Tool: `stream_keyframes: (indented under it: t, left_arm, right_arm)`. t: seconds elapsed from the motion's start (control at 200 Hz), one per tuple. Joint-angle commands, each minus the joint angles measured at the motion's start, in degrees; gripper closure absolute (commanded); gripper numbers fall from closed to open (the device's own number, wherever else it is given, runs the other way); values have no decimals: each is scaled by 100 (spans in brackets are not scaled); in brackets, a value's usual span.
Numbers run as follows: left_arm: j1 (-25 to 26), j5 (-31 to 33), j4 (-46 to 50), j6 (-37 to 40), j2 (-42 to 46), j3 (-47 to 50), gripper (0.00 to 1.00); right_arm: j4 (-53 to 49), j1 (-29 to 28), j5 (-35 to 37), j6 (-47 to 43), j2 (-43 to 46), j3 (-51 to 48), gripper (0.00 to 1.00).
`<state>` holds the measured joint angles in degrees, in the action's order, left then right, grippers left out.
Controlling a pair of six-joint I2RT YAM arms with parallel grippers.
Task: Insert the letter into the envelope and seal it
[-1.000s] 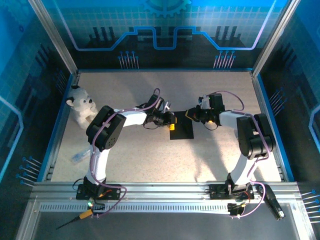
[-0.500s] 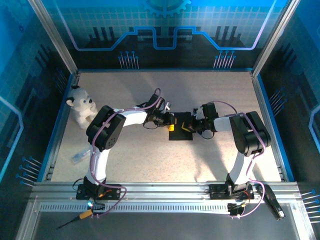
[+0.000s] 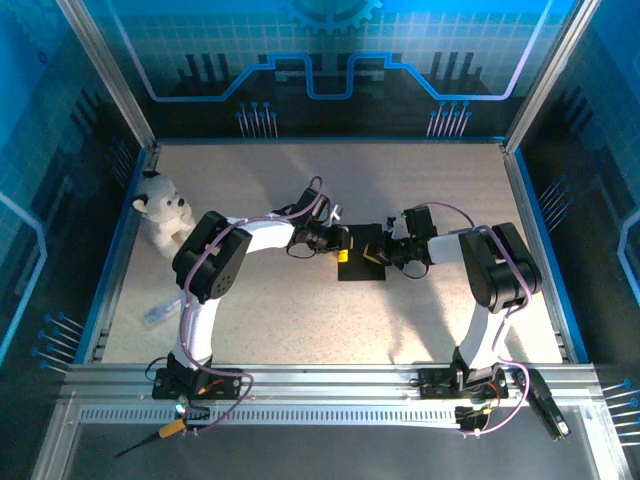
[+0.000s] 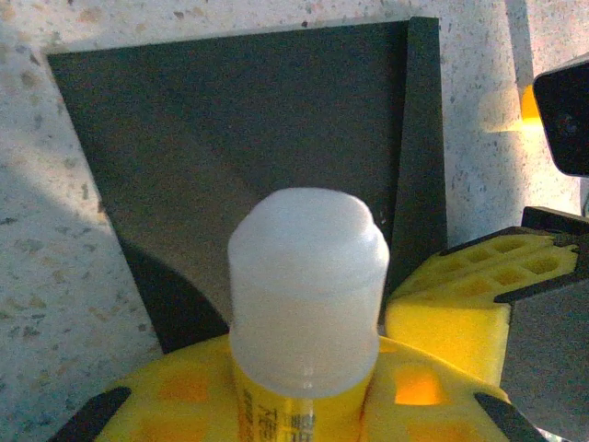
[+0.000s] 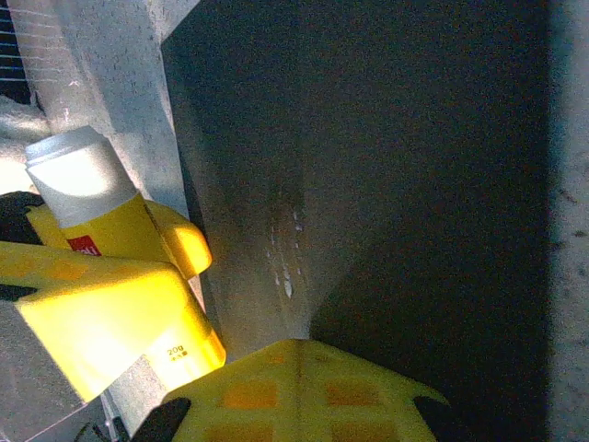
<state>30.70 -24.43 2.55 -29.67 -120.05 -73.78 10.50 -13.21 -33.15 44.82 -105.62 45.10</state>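
The black envelope (image 3: 362, 264) lies flat in the middle of the table, its flap folded down (image 4: 248, 129). The letter is hidden. My left gripper (image 3: 343, 246) sits at the envelope's left edge, shut on a yellow glue stick (image 4: 306, 285) with a white cap that points over the envelope. My right gripper (image 3: 379, 252) is shut, its yellow fingertips (image 5: 299, 354) together and low over the envelope (image 5: 414, 166). The glue stick (image 5: 92, 189) and the left fingers (image 5: 101, 304) show in the right wrist view, and the right fingers (image 4: 460, 304) in the left wrist view.
A white plush bear (image 3: 163, 212) sits at the left wall. A small clear object (image 3: 160, 314) lies near the left front. Small wet glue spots (image 5: 285, 267) show on the envelope flap. Metal rails frame the table.
The right gripper came down and to the left from the envelope's upper right corner onto the envelope, then stayed still. The left gripper with the glue stick has not moved.
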Motion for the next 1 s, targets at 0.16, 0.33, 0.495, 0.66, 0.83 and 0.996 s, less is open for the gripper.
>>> stream_keyframes:
  t: [0.16, 0.33, 0.495, 0.66, 0.83, 0.996]
  left_arm:
    - [60, 148, 530, 250, 31, 75, 100]
    - [65, 175, 545, 298, 41, 69, 100]
    - [64, 175, 632, 385, 100, -18, 100]
    - [67, 164, 706, 475, 169, -87, 100]
    - [67, 140, 682, 436, 188, -101, 100]
    - [73, 144, 642, 407, 369, -89, 100]
  right_arm:
    - [-166, 126, 456, 188, 35, -330, 100]
    - [62, 149, 232, 345, 293, -277, 100]
    - [-343, 215, 255, 276, 895, -13, 100]
    - [-931, 339, 367, 11, 1421, 260, 100]
    - [-1251, 381, 471, -201, 1622, 350, 100]
    - [-1352, 384, 569, -300, 1732, 270, 97]
